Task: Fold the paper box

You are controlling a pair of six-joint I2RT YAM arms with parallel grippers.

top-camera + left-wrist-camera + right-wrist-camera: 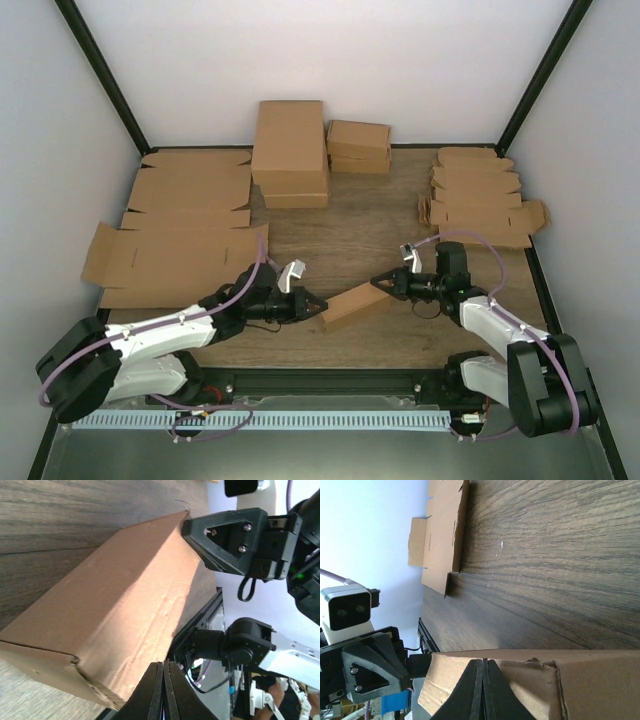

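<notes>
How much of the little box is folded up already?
Mostly done, it seems: the paper box already stands as a closed, long shape on the table. Right now the left tool and right tool, both shut, sit at its two ends and seem to press on them. Probably left: tucking the end flaps tight, since one corner seam in the right wrist view looks ragged.

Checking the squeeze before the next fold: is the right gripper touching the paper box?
Touching. In the left wrist view, the tip of the shut right gripper sits flush against the far end of the paper box, with no gap showing.
</notes>
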